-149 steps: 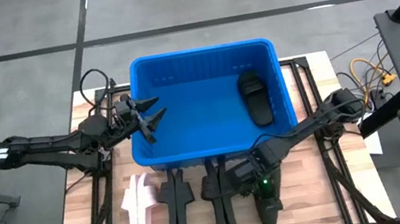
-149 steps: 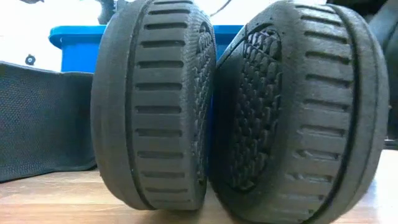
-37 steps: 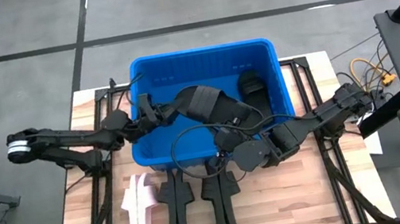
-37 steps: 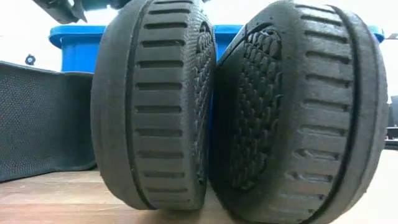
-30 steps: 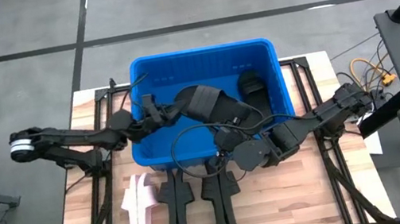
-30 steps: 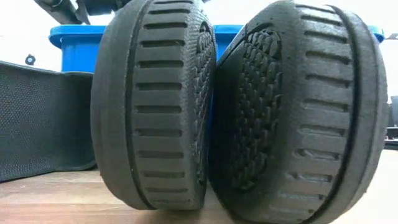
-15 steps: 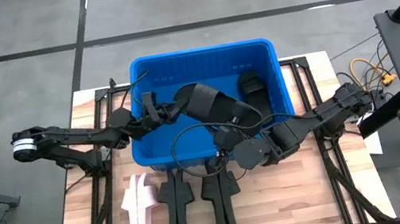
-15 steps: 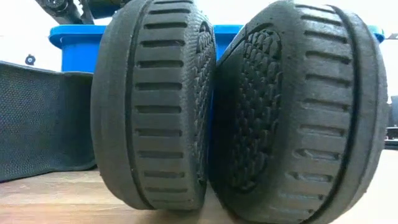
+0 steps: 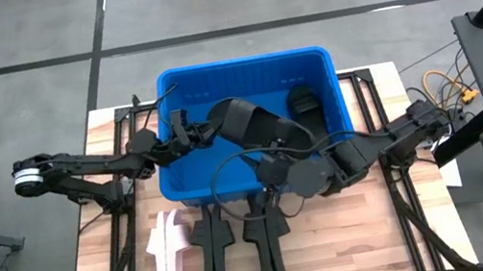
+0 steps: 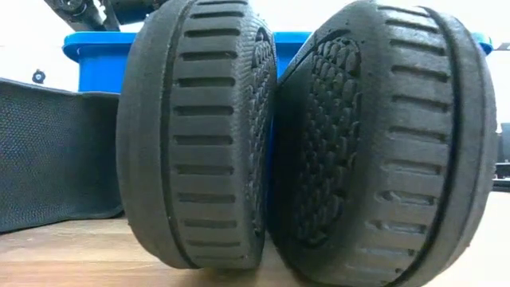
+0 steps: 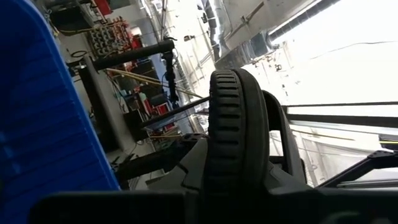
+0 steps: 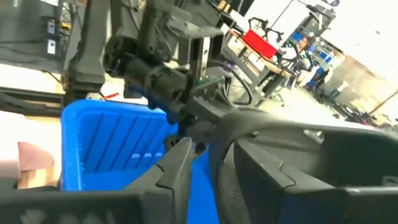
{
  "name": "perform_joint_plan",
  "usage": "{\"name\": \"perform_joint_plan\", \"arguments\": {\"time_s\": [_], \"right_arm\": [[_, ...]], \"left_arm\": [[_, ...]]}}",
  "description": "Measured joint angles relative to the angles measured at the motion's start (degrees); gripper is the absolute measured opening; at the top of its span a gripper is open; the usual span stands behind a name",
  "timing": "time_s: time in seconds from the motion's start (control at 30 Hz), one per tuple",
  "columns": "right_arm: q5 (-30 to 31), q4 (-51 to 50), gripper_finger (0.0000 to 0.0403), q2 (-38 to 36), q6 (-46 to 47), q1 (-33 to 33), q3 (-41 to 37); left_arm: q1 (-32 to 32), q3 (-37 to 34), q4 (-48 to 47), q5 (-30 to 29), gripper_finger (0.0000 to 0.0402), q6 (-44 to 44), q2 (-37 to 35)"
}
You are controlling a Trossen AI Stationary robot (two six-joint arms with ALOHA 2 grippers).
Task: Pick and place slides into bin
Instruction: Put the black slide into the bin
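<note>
A black slide (image 9: 255, 126) hangs over the blue bin (image 9: 178, 87), slanting from the bin's left wall toward its near wall. My left gripper (image 9: 191, 134) reaches in from the table's left and is shut on the slide's left end. My right gripper (image 9: 270, 162) stands open at the slide's other end, by the bin's near wall, one finger (image 12: 180, 163) on each side of that end. Another black slide (image 9: 306, 115) lies in the bin's right part. My left gripper pinches the sole's end (image 11: 229, 163) between its two fingers, one on each flat face. The fingers come nearly level from the table's left, along the slide. The slide is lifted clear above the bin floor, roughly flat, strap up. My right gripper's fingers flank the slide's near end (image 12: 225, 155); whether they touch it I cannot tell.
Pale pink slides (image 9: 168, 254) lie on the wooden table near its front left. Two black slides (image 9: 213, 247) (image 9: 268, 238) stand on edge in front of the bin and fill the low view (image 10: 195, 135). A cable loops under my right arm.
My right gripper has risen well up and moved left from the table's front to over the bin. The slide's left end has come into my left gripper over the bin's left part.
</note>
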Motion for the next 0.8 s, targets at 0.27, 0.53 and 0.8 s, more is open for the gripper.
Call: {"name": "perform_joint_plan", "arguments": {"time_s": [0.27,0.53,0.8], "right_arm": [[0.0,-12.3,0.0140,-0.1,3.0,2.7,9.8],[0.0,-18.8,0.0147,-0.1,-20.3,5.6,16.8],[0.5,-19.1,0.0164,0.7,-41.2,5.1,14.2]], "left_arm": [[0.8,-0.3,-0.8,4.8,0.0031,0.3,0.1],[1.2,-0.2,-1.1,8.7,0.0031,-0.9,0.1],[1.2,-0.2,-2.5,8.8,0.0031,-2.7,0.1]]}}
